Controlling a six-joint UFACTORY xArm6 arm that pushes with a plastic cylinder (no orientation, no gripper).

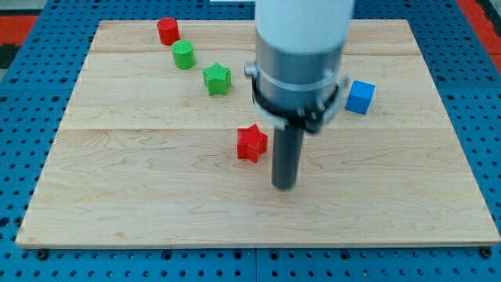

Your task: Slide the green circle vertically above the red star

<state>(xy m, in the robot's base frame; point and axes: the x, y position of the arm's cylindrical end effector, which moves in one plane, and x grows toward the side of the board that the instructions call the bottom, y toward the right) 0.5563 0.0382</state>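
Note:
The green circle (184, 55) is a short green cylinder at the upper left of the wooden board (141, 196). The red star (251, 143) lies near the board's middle. My tip (284, 186) rests on the board just right of and slightly below the red star, with a small gap between them. The green circle is far up and to the left of my tip.
A red cylinder-like block (167, 30) sits above and left of the green circle. A green star (217, 79) lies between the green circle and the red star. A blue cube (360, 97) is at the right. The arm's grey-white body (301, 55) hides the top middle.

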